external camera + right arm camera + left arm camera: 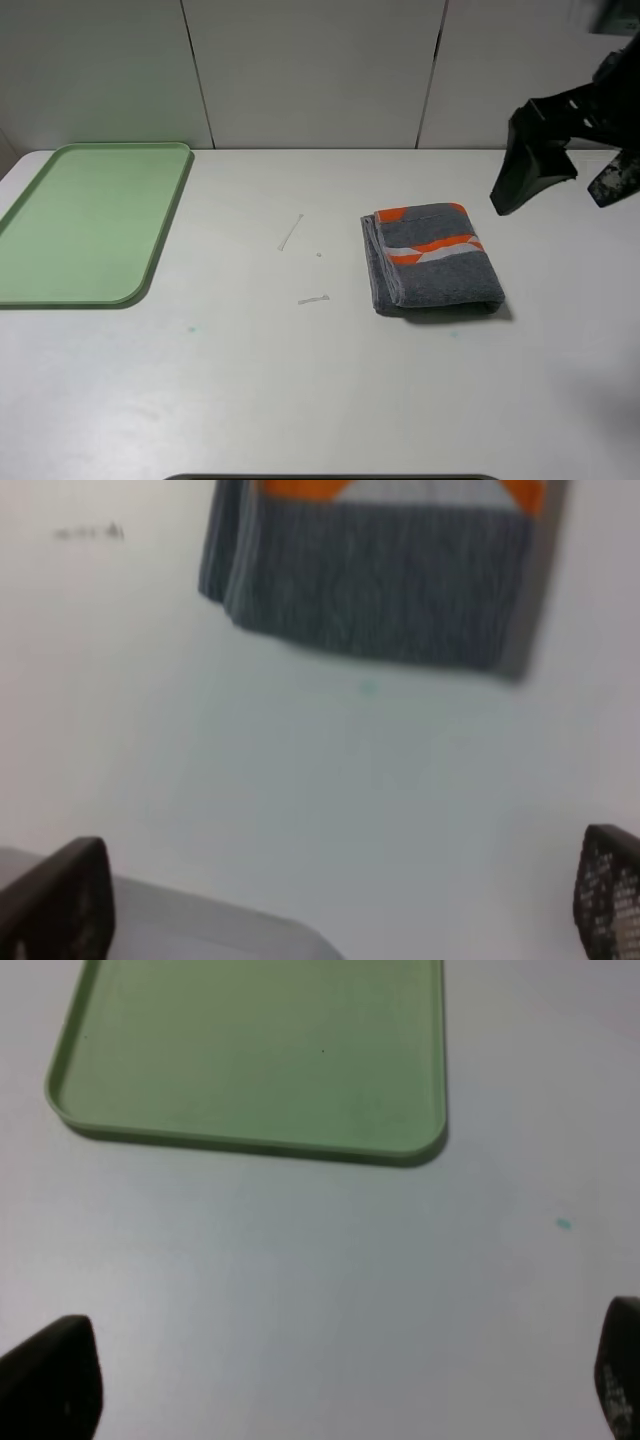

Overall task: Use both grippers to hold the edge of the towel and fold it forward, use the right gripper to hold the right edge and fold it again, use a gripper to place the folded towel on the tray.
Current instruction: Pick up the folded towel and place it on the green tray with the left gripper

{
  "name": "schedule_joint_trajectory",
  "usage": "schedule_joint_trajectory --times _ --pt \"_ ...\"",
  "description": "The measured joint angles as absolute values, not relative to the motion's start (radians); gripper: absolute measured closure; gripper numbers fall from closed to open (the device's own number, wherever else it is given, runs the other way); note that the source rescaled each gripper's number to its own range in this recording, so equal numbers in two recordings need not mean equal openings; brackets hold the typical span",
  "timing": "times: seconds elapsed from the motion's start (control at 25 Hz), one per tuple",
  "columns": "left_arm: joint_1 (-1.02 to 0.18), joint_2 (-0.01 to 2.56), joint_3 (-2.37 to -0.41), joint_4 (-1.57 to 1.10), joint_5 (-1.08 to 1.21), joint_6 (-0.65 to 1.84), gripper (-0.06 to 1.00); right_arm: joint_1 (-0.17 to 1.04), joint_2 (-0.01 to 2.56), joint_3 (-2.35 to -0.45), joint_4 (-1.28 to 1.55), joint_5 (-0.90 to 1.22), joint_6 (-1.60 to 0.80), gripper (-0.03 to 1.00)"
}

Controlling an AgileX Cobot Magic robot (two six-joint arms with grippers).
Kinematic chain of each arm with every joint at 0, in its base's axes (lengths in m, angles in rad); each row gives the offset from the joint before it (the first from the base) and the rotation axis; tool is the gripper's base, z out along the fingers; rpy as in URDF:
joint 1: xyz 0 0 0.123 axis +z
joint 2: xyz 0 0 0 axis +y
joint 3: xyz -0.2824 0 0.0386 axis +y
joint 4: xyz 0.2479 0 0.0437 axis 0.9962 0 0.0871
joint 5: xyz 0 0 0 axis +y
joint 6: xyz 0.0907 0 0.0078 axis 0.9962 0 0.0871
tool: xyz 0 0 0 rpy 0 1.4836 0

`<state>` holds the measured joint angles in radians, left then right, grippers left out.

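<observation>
The towel lies folded on the white table, right of centre, dark grey with its orange and white band on top toward the back. In the right wrist view the towel lies ahead of my right gripper, which is open and holds nothing. That arm hovers blurred above the table, in front of the towel. The pale green tray sits bare at the far left. My left gripper is open over bare table near the tray corner; it does not show in the exterior view.
Two thin white scraps lie on the table between tray and towel. A small teal speck marks the surface near the tray. A dark edge runs along the table's front.
</observation>
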<state>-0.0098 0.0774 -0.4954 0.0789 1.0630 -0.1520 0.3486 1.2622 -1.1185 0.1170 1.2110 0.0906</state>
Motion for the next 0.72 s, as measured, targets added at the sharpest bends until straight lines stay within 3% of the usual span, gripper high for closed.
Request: schedule_joint_trajectory --times 0.72 --pt "-0.010 0.077 -0.495 0.079 1.063 -0.152 -0.06 0.349 0.826 -0.809 0.111 1.206 0.090 -0.03"
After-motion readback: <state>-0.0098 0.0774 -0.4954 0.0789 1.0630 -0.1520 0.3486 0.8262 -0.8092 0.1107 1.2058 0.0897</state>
